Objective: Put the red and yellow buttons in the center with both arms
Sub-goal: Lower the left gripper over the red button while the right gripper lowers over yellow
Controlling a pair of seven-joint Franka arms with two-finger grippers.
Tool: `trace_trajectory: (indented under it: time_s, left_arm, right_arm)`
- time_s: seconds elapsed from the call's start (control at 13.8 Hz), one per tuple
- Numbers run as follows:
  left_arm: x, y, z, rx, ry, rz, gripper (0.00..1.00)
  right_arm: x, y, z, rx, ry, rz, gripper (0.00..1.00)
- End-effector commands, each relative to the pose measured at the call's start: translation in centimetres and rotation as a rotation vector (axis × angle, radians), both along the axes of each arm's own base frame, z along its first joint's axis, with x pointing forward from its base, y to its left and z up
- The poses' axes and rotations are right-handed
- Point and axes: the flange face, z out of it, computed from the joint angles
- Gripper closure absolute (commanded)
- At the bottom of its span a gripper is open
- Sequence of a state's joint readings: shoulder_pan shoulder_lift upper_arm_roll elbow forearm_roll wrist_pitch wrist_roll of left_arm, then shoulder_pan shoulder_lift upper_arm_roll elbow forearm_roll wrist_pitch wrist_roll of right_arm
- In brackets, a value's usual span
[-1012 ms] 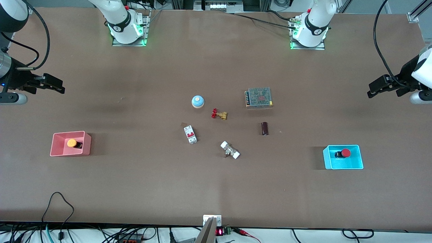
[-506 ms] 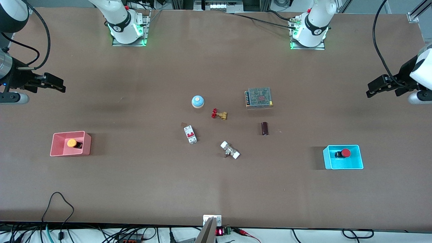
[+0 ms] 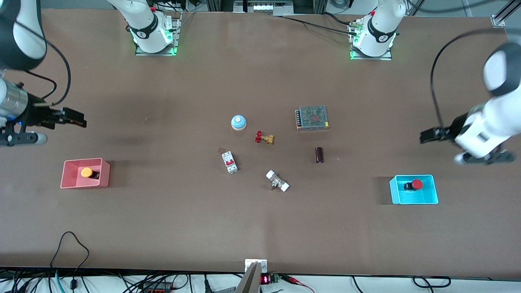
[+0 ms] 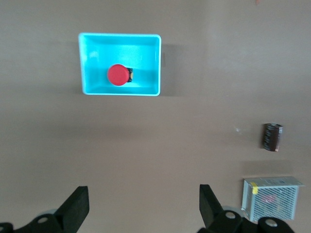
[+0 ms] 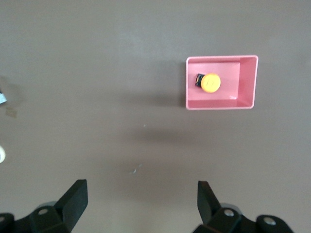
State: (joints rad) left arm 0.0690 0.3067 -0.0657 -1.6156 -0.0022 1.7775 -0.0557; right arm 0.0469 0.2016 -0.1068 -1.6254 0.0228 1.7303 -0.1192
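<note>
The red button lies on its side in the cyan bin toward the left arm's end; it also shows in the left wrist view. The yellow button lies in the pink bin toward the right arm's end; it also shows in the right wrist view. My left gripper is open and empty, up over bare table beside the cyan bin. My right gripper is open and empty, up over bare table beside the pink bin.
Around the table's middle lie a blue-domed bell, a red-handled brass valve, a white breaker, a white-ended fitting, a dark cylinder and a mesh power supply. Arm bases stand at the table's edge farthest from the front camera.
Both arms have swung toward their bins: the left gripper moved toward the cyan bin, the right gripper moved a little toward the pink bin. Buttons have not moved.
</note>
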Motion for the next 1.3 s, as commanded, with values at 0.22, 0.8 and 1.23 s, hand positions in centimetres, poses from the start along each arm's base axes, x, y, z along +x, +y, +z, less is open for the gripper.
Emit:
trace_trajectory:
  time_s: [0.22, 0.8, 1.23]
  left_arm:
    - [4.6, 0.7, -7.7, 0.022, -0.145, -0.044, 0.00]
    - [5.8, 4.0, -15.1, 0.030, -0.139, -0.084, 0.00]
    - [6.2, 7.1, -15.7, 0.023, -0.181, -0.040, 0.00]
  right_arm:
    - [2.4, -4.6, -9.1, -0.082, -0.097, 0.005, 0.00]
    - [4.3, -7.2, -16.4, -0.125, -0.225, 0.173, 0.00]
    - [4.1, -7.9, -20.1, -0.094, -0.216, 0.157, 0.00]
